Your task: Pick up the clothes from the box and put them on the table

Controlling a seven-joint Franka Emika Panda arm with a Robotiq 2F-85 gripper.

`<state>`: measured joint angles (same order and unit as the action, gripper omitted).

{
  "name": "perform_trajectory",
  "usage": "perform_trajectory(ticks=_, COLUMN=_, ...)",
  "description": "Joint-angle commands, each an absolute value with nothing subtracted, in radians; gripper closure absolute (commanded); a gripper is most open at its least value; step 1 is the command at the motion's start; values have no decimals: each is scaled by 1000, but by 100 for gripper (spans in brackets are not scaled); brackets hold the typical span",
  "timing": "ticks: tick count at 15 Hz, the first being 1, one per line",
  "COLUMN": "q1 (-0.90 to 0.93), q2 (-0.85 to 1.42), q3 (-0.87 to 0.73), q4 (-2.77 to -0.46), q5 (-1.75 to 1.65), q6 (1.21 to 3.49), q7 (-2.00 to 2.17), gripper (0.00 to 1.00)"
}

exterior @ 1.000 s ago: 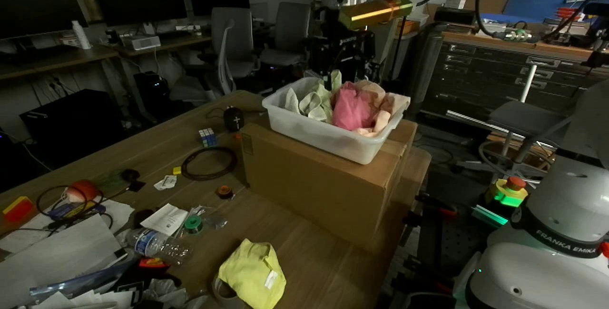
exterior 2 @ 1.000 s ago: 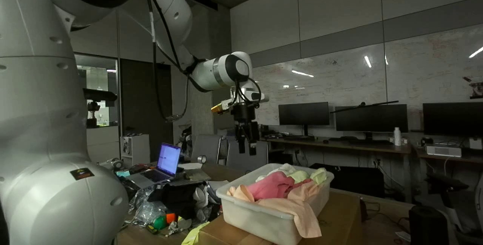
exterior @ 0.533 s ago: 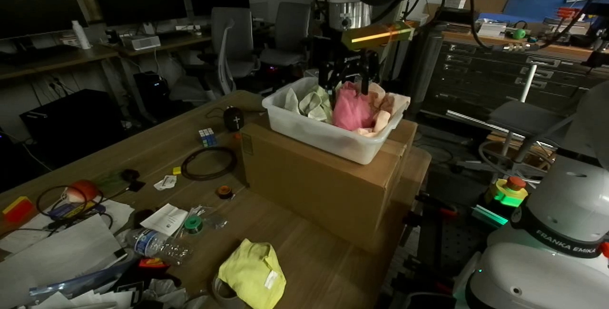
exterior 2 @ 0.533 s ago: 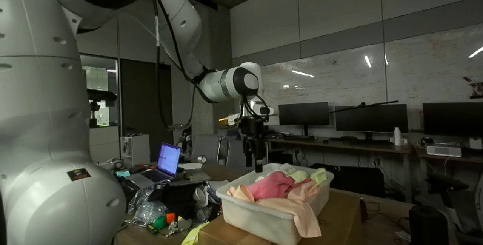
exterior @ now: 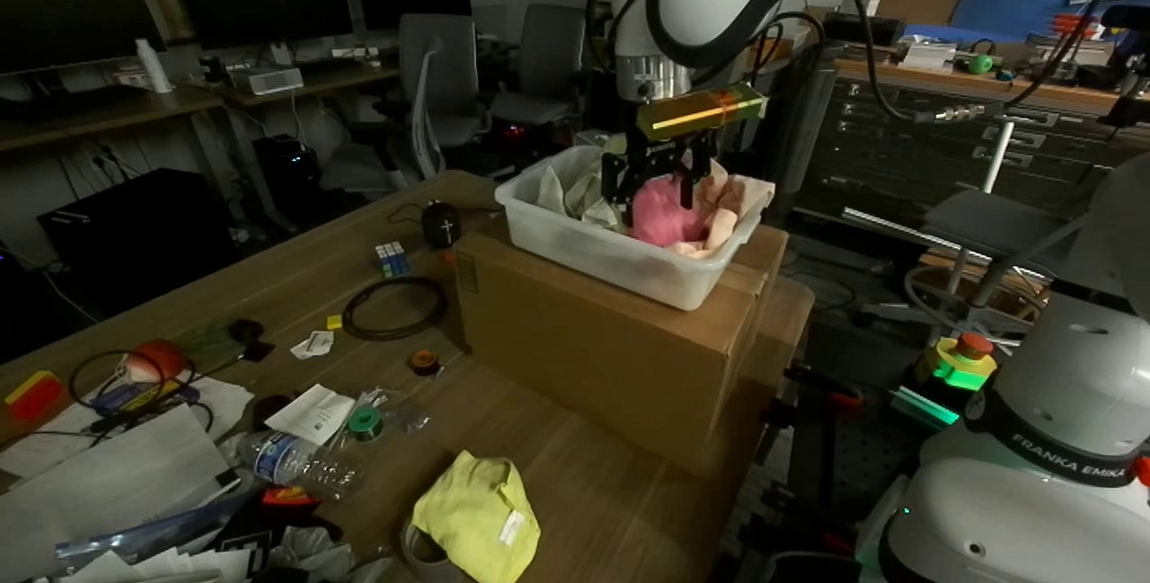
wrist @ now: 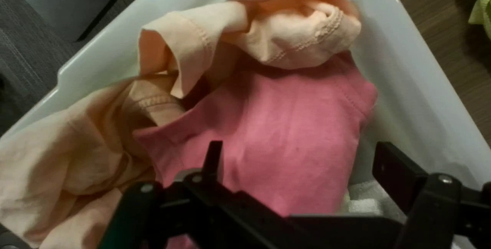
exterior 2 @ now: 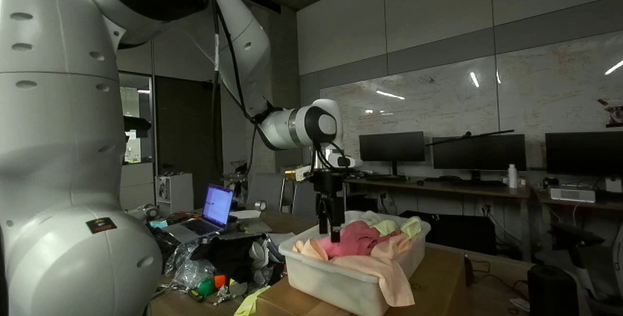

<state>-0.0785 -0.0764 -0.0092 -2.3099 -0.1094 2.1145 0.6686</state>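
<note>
While the long wooden table (exterior: 611, 511) is stretching across the lower part of the frame in an exterior view, the white robot arm (exterior 2: 63, 126) is filling the left side in an exterior view. A cardboard carton (exterior: 593, 349) is resting on the table at the centre, and on it the white plastic tub (exterior: 620, 261) is standing, with the clothes (exterior 2: 360, 244) in it. A peach garment (exterior 2: 382, 265) is hanging over the tub's edge at lower right of centre, a pink garment (wrist: 291, 126) is spreading across the middle of the wrist view, and pale green cloth (exterior 2: 387, 227) is lying just beside the pink. On the table, at bottom centre, a yellow garment (exterior: 481, 520) is lying. The black gripper (wrist: 299, 154) is pointing down over the pink garment, its fingers (wrist: 399, 174) standing wide apart and holding nothing; whether their tips are touching cloth, the views are leaving unclear. A puzzle cube (exterior: 392, 260) is sitting left of centre.
</note>
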Motion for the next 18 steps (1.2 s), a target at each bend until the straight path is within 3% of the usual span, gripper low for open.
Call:
perform_trajectory(ticks=1, q1=-81, q2=-59, q3=-16, q4=-2320, q5=-176, q6=2152, q7=750, gripper=0)
perform_trajectory(ticks=7, q1=-77, q2=-42, q3=-23, q4=-2320, q5=-287, q6=2151, q7=886, gripper=2)
perform_trajectory(ticks=8, q1=-76, q2=-44, q3=-23, q4=-2321, q5=-298, q6=2151, q7=902, gripper=26)
perform_trajectory(ticks=10, q1=-76, q2=-47, q3=-23, q4=-2323, q5=-311, q6=2157, q7=941, gripper=30)
perform_trajectory(ticks=18, q1=-69, q2=-70, q3=-17, q4=-2341, q5=-344, q6=2172, q7=1046, gripper=91)
